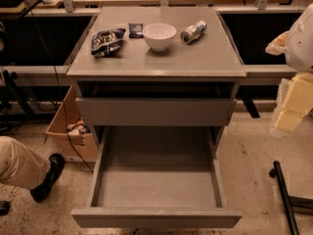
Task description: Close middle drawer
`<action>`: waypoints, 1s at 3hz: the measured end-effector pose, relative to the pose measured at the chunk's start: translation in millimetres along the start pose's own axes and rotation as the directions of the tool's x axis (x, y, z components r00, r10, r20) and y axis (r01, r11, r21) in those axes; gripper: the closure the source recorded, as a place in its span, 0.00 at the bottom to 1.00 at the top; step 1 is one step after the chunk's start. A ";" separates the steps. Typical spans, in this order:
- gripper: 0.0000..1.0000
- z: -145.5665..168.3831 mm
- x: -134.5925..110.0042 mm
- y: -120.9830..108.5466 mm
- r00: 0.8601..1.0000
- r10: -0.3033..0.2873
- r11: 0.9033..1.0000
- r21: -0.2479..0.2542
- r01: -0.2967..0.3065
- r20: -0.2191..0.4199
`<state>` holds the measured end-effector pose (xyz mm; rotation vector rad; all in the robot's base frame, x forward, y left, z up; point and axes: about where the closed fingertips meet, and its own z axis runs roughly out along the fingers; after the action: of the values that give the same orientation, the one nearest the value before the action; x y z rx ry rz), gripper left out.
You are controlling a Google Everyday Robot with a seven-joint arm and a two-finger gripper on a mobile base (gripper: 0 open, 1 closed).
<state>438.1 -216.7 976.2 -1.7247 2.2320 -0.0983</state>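
The middle drawer (156, 180) of the grey cabinet is pulled far out toward me. Its bare grey box interior shows, and its flat front (156, 218) is near the bottom edge of the camera view. Above it, the taller grey drawer front (156, 111) stands slightly out, with a dark gap under the cabinet top. The lowest drawer is hidden below the open one. My gripper (289, 112) is a pale, blurred shape at the right edge, to the right of the cabinet, about level in view with the cabinet top's front edge and apart from both drawers.
On the cabinet top (205, 58) lie a dark chip bag (107, 41), a small dark packet (136, 30), a white bowl (159, 35) and a tipped can (193, 32). A cardboard box (66, 131) and a person's leg and shoe (44, 177) are at left. A black bar (286, 199) lies on the floor at right.
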 end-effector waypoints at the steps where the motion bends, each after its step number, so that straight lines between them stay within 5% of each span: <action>1: 0.00 2.3 0.7 0.2 1.000 -0.001 1.000 0.000 0.001 0.004; 3: 0.00 68.6 24.7 7.6 0.997 -0.034 0.999 -0.025 0.035 0.062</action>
<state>445.4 -228.7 904.2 -1.7557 2.1691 -0.0232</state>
